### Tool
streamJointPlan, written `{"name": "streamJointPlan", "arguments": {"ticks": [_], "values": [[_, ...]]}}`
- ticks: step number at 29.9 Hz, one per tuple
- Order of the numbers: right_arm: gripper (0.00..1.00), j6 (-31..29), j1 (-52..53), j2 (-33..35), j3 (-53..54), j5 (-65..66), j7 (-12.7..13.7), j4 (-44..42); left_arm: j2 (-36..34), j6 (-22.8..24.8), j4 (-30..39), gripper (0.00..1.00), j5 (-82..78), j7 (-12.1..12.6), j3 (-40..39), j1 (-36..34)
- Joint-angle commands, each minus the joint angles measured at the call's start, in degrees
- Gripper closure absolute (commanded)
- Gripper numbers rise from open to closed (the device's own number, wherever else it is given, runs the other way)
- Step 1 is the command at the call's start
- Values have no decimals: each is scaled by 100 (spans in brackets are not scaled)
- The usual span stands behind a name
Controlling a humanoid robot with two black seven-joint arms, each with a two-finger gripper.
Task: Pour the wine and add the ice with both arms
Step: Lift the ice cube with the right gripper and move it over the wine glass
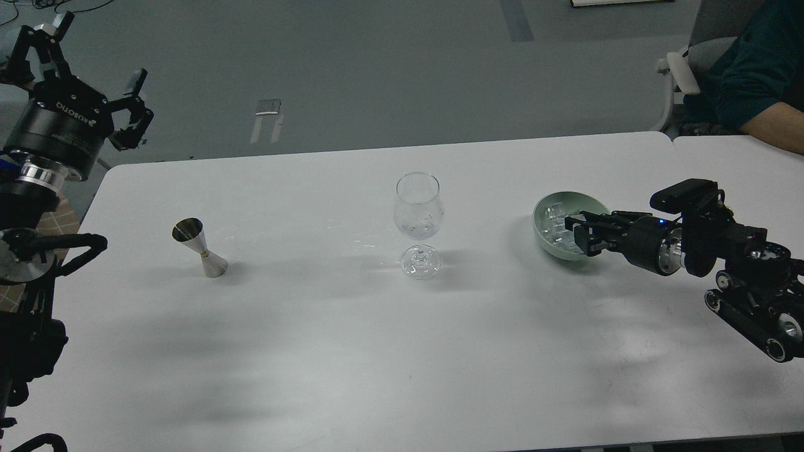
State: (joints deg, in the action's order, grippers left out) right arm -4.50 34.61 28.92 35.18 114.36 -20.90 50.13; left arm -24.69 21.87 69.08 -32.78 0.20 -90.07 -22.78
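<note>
A clear stemmed glass (419, 216) stands mid-table with a few clear bits in its bowl. A pale green bowl (545, 243) to its right holds the ice (555, 223), clear cubes. My right gripper (579, 230) lies low at the bowl's right rim. Its fingers (576, 220) are nearly shut, closed on an ice cube in the bowl. My left gripper (91, 56) is raised beyond the table's far left corner, wide open and empty. A steel jigger (200, 248) stands on the left of the table, well below it.
The white table (352, 351) spans the view, and a second table (741, 163) joins it at the right. A person's teal-sleeved arm (754, 81) and a grey chair (681, 69) are at the far right. Grey floor lies beyond.
</note>
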Motion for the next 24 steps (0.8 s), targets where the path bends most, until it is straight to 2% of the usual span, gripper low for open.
{"name": "streamJointPlan", "arguments": {"ticks": [1, 7, 16, 24], "values": [[92, 11, 54, 9, 15, -10, -2, 58, 8, 1, 0, 2, 0, -2, 7, 2], [92, 125, 142, 395, 146, -37, -2, 629, 8, 1, 0, 2, 0, -2, 7, 2], [92, 99, 432, 1238, 208, -63, -2, 2254, 0, 1, 9, 2, 0, -2, 16, -16], [93, 11, 1134, 1292, -46, -19, -2, 2871, 0, -7, 9, 2, 0, 7, 34, -42]]}}
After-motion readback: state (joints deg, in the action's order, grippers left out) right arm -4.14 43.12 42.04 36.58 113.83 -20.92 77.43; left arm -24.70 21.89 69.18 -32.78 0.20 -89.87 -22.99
